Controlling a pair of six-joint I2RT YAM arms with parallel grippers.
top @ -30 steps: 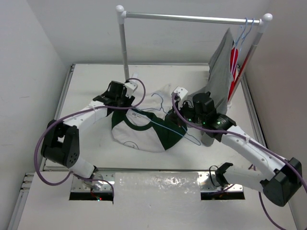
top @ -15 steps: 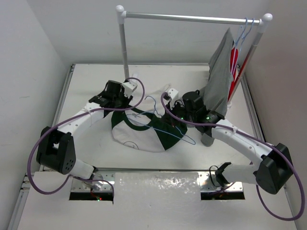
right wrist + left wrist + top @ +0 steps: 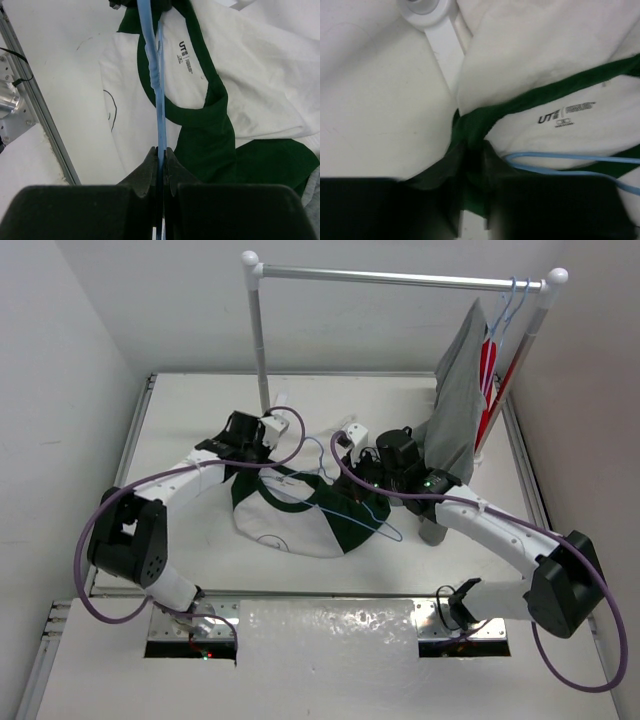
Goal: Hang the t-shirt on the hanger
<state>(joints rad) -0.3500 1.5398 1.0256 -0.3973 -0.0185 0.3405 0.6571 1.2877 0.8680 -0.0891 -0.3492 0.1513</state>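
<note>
T-shirt [image 3: 285, 525] collar pinched on the left, hanger [image 3: 352, 508] gripped on the right

The t-shirt lies crumpled on the table [image 3: 190, 410] between the two arms. Its pale front faces up, and the green neckband and a small printed label show in both wrist views. The left gripper [image 3: 258, 455] sits at the shirt's far-left edge. In its wrist view the dark fingers [image 3: 442, 205] are closed on a bunched fold of the green collar, which rises between them.

The right gripper [image 3: 352, 458] has the hanger. In its wrist view the two fingers [image 3: 145, 170] are pressed together on the thin blue wire, which runs straight away from them over the neck opening. From above, the hanger lies slanted across the shirt's neck opening, with one corner at the green sleeve on the near right. The left wrist view shows the blue wire crossing the pale cloth just below the label.

A white rack [image 3: 400, 278] stands at the far side of the table. A grey garment [image 3: 458, 410] and a red garment [image 3: 487, 360] hang at its right end. The foot of the rack's left post shows in the left wrist view, with the shirt's pale cloth lying against it.
</note>
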